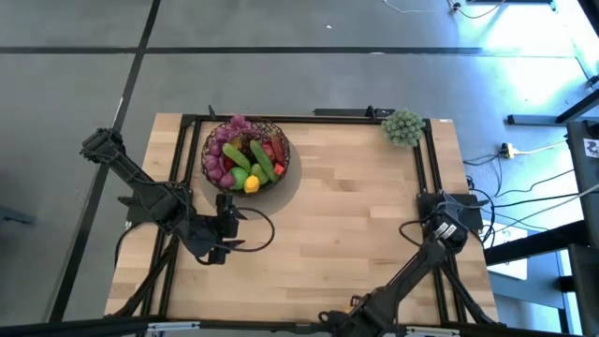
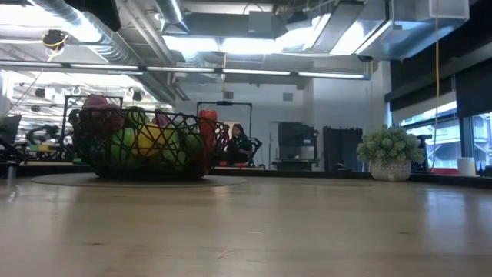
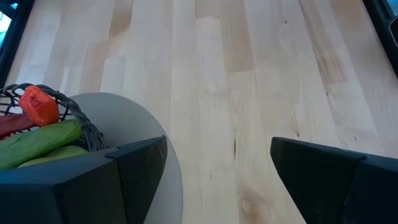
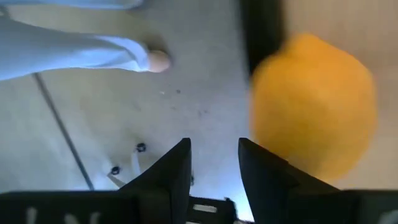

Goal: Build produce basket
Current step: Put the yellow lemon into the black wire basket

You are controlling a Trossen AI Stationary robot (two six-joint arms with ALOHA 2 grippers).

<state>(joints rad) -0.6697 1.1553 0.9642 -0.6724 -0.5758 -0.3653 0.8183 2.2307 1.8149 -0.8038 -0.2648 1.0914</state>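
Note:
The dark wire basket (image 1: 245, 154) (image 2: 142, 146) stands on a round grey mat (image 3: 137, 124) at the table's far left. It holds produce: purple grapes, a green cucumber (image 3: 37, 140), red pieces and a yellow lemon (image 1: 251, 184). My left gripper (image 1: 225, 211) (image 3: 217, 168) hangs open just on the near side of the basket, over bare wood. My right gripper (image 1: 447, 217) (image 4: 214, 168) is at the table's near edge, open by a narrow gap with nothing in it. A yellow-orange round fruit (image 4: 314, 112) shows blurred close beside its fingers; it is out of frame in the high view.
A pale-green bushy clump in a pot (image 1: 403, 127) (image 2: 390, 154) stands at the far right corner. Dark rails (image 1: 426, 168) frame the table. A person's pale trouser leg and foot (image 4: 155, 60) show over the floor beyond the near edge. The wood between basket and right edge is bare.

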